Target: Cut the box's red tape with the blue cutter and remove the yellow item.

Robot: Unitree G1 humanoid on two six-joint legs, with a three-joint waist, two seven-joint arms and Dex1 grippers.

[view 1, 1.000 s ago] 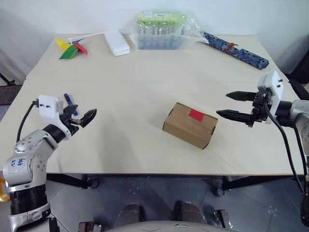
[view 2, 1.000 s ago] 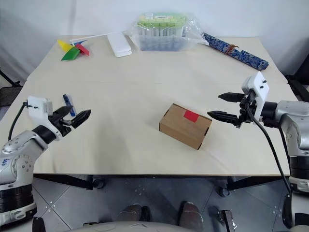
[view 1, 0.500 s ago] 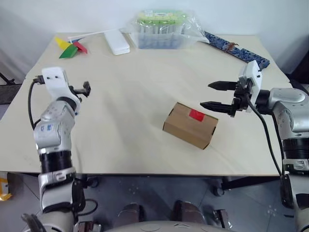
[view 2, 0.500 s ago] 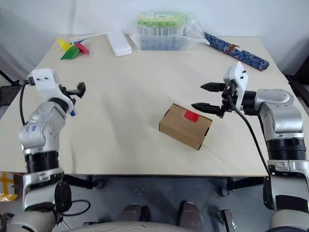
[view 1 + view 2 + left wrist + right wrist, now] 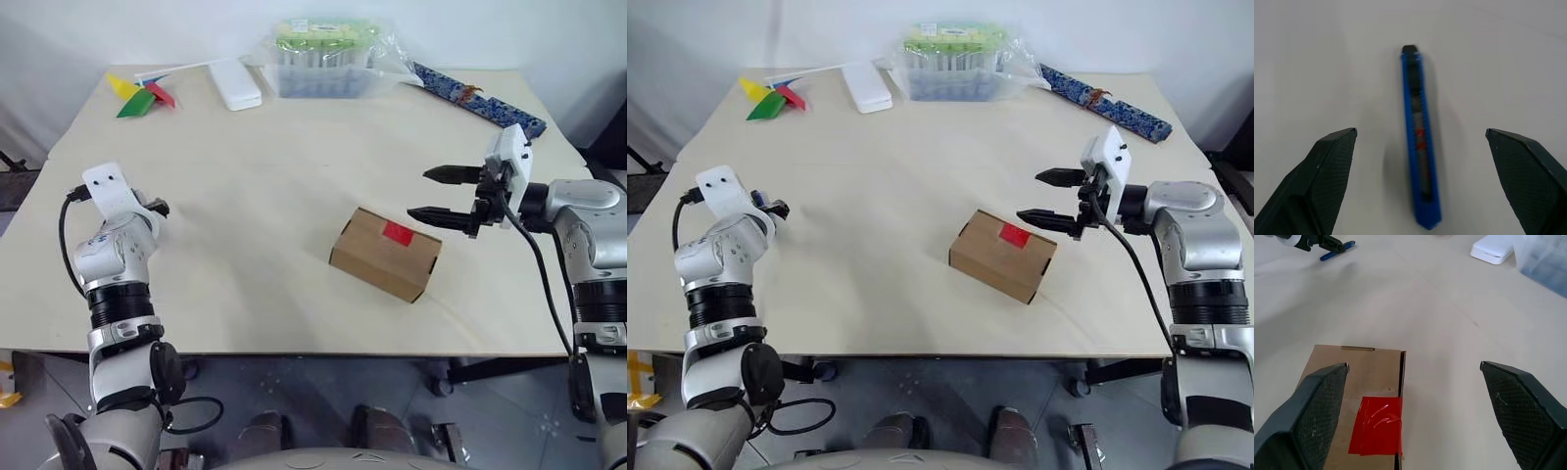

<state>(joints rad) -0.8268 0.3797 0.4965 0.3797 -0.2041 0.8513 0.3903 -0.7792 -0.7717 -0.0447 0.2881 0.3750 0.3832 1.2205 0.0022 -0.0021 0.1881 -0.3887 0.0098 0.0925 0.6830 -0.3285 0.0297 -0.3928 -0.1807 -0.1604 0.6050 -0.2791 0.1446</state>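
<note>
The left claw hangs wide open low over the surface near its left edge. The right claw, also wide open, reaches level above the surface's right side, holding nothing.

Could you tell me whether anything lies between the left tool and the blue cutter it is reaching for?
Nothing visible does. In the left wrist view the blue cutter lies flat on bare table, lengthwise in the gap of the open left tool, with no other object near it.
</note>
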